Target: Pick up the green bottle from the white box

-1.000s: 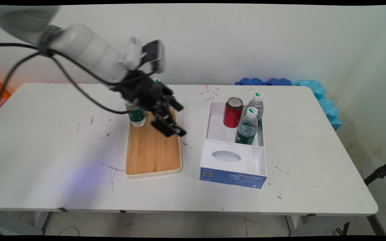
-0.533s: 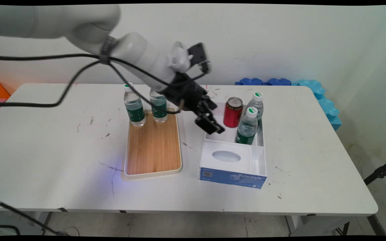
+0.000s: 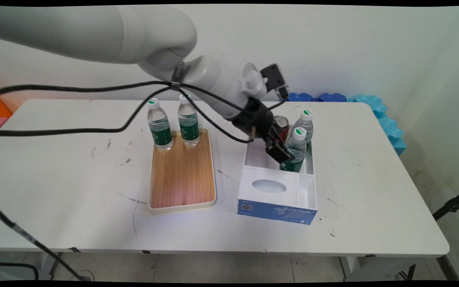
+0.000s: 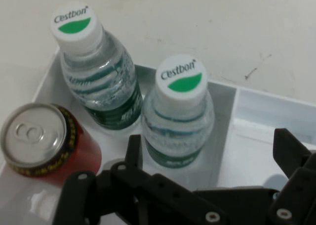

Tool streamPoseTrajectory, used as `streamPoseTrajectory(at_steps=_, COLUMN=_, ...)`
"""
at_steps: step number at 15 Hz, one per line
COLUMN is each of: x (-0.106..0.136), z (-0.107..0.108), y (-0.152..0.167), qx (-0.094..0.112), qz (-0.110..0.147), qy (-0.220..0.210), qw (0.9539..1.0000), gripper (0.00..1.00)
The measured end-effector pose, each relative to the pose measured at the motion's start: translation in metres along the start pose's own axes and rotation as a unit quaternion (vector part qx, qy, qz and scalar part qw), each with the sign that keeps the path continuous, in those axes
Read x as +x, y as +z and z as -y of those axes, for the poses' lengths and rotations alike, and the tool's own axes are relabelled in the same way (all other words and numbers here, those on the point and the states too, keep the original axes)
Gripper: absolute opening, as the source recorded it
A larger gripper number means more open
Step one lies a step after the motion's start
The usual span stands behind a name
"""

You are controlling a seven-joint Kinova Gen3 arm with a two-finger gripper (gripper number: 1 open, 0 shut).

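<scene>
The arm is swinging from the wooden tray [image 3: 181, 175] toward the white box [image 3: 308, 187] on its right. A second ago the gripper [image 3: 280, 153] was hanging over the tray's far end, hiding one of the two water bottles there; half a second ago it was crossing the gap between tray and box. Now it is reaching inside the box's far compartment, just beside the nearer boxed bottle [image 3: 294, 149] [image 4: 178, 113], and partly covering the red can [image 3: 282, 124] [image 4: 42, 141]. With the arm moving off, both tray bottles, the left one [image 3: 159, 124] and the right one [image 3: 188, 120], are showing in full again. The black cables are trailing across them.
</scene>
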Motion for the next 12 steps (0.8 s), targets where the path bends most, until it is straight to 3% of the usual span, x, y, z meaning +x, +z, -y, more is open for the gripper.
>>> streamPoseTrajectory(at_steps=11, x=0.010, z=0.002, y=0.051, qx=0.014, qz=0.012, qy=0.005, qw=0.9998, gripper=1.00)
streamPoseTrajectory(at_steps=12, x=0.011, z=0.002, y=0.055, qx=0.015, qz=0.013, qy=0.004, qw=0.9998, gripper=0.00)
